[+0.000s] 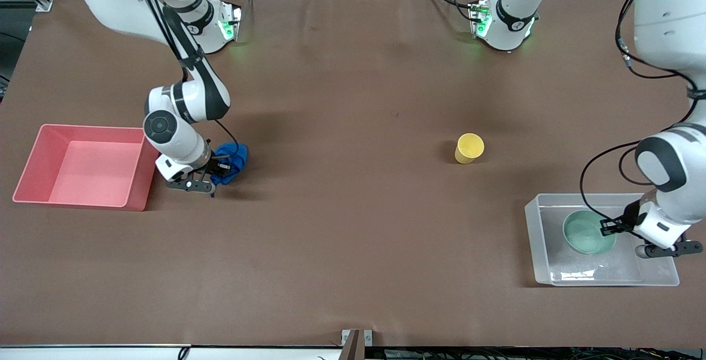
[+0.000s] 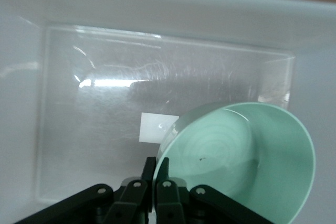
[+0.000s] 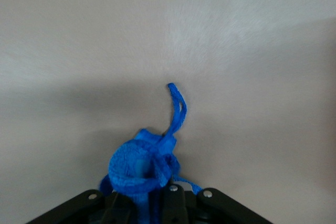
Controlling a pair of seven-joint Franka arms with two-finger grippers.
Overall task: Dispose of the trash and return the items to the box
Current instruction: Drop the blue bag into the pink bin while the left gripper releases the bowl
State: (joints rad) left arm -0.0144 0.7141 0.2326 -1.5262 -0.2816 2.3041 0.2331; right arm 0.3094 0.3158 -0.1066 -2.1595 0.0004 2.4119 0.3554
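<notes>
A deep-blue wad (image 1: 230, 162) of wrinkled material is seen at the left of the front frame, pinched between the closed fingers of the right gripper (image 1: 218, 171), just beside the pink bin (image 1: 34, 168). In the right wrist view the wad (image 3: 142, 169) is shown bunched at the lower centre of the frame, clamped at the right gripper (image 3: 152, 195), with a thin tail curling upward toward the middle of the picture over the table surface.

At the lower right of the front frame, a mint-green bowl (image 1: 586, 231) is held inside the clear box (image 1: 534, 238), its rim gripped by the left gripper (image 1: 608, 226). In the left wrist view the bowl (image 2: 252, 166) is shown tilted at the lower right, its rim nipped between the pressed-together fingers (image 2: 164, 174) of the left gripper (image 2: 155, 182); a small white label (image 2: 155, 128) is visible on the box (image 2: 157, 9) base at mid-frame, partly covered by the bowl.

A yellow cup (image 1: 469, 148) is seen standing alone on the brown table (image 1: 353, 238), right of centre in the front frame, above the box and well apart from both grippers.
</notes>
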